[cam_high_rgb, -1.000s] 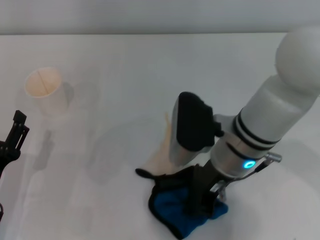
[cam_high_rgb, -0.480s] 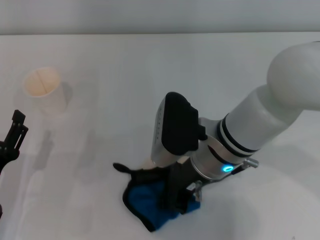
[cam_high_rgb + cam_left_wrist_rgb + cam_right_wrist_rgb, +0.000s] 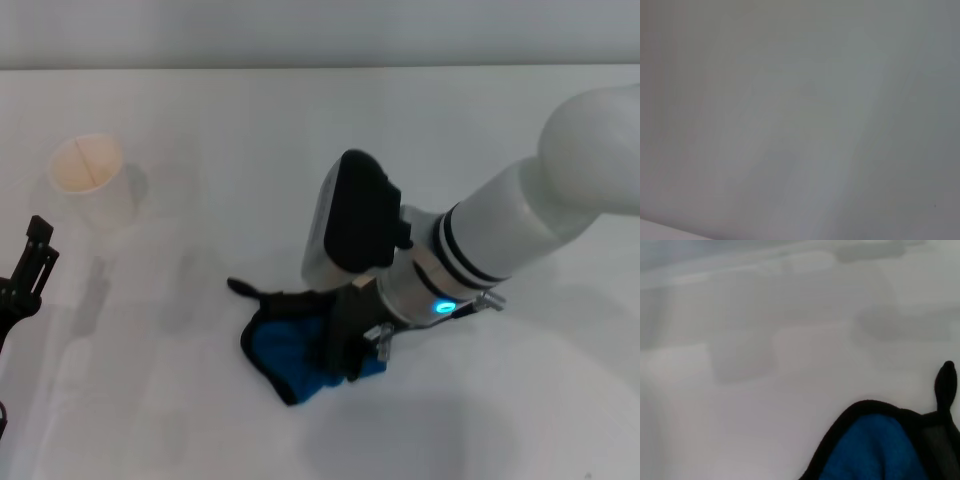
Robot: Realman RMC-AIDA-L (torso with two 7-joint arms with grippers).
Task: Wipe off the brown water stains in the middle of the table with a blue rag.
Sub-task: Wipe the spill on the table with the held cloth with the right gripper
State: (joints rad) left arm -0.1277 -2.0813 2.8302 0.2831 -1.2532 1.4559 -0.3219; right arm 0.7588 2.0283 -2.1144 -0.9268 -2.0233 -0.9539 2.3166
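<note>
Far left, at the table (image 3: 200,120) edge: left gripper (image 3: 28,265), parked, dark fingers barely in frame, whether spread or closed impossible to tell. Just beyond it, toward the far left: a pale paper cup (image 3: 90,185), upright, well apart from the work.

Centre: blue rag (image 3: 290,350), crumpled flat on the white surface, black loop (image 3: 240,287) trailing out toward the left. In the right wrist view, the same rag (image 3: 875,445) low in frame, loop tip (image 3: 945,382) poking up, bare table (image 3: 765,365) stretching ahead.

Right of centre: right gripper (image 3: 350,345), pressed down and pinching the rag's right-hand part, arm slanting in from the upper right.

Brown water stains: none visible now, probably under rag and wrist or already wiped. Next stroke likely turns on this: rag ahead of the jaws, leftward, so a left sweep pushes the cloth. Clearly the nearer arm: the right.
</note>
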